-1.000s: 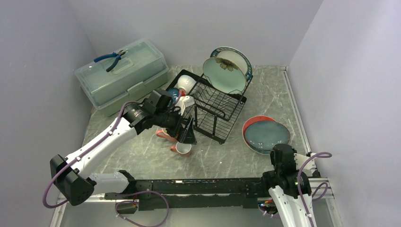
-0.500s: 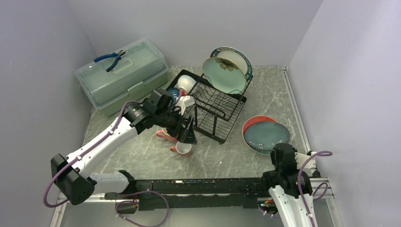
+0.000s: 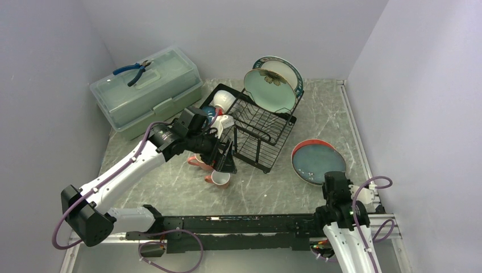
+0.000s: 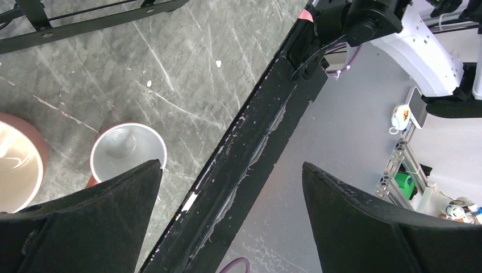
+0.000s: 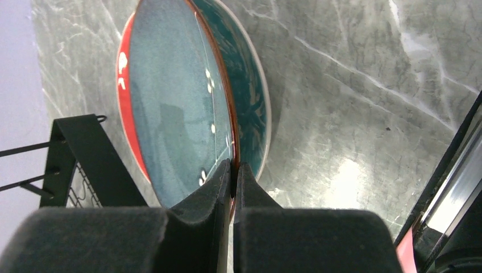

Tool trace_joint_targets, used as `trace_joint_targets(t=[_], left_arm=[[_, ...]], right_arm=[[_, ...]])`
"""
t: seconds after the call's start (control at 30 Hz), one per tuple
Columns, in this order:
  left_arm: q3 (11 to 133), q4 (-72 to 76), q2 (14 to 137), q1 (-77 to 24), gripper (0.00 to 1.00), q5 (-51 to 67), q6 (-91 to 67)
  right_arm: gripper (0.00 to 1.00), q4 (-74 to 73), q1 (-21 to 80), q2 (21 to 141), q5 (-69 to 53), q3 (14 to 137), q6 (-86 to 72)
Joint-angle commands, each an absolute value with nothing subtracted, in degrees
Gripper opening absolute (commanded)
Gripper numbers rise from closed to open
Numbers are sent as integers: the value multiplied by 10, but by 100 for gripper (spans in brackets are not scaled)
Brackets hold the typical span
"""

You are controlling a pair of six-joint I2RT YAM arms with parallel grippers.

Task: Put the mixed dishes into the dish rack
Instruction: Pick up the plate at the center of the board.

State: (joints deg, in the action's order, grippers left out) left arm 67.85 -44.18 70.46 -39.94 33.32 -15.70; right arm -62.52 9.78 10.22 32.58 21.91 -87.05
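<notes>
The right claw (image 5: 233,170) pinches the teal plate's (image 5: 176,108) near rim on the tabletop (image 5: 341,85) right of the dish rack (image 3: 258,128), lowering it onto another plate there; the left claw (image 4: 230,166) hangs spread above a pink mug (image 4: 126,151).

Robot lab test cell: plain lilac-grey partition walls (image 3: 51,57) box in a grey marble-pattern tabletop (image 3: 318,114); black metal mounting rail (image 3: 239,223) along its near edge; cluttered equipment shelving (image 4: 409,176) beyond.

My grey marbled table (image 3: 170,185) is bearing the dish rack (image 3: 257,128) and green box (image 3: 152,94). Pink mugs (image 3: 220,180) are sitting just beside the rack.
</notes>
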Motion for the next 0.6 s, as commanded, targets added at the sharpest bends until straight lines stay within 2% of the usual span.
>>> trace_joint_targets(t=[0.0, 0.57], left_arm=[[692, -425, 704, -402, 100, 345, -152], [683, -428, 692, -402, 99, 332, -147]], right_arm=[[0, -583, 99, 115, 322, 201, -890], [0, -534, 99, 201, 305, 189, -886]])
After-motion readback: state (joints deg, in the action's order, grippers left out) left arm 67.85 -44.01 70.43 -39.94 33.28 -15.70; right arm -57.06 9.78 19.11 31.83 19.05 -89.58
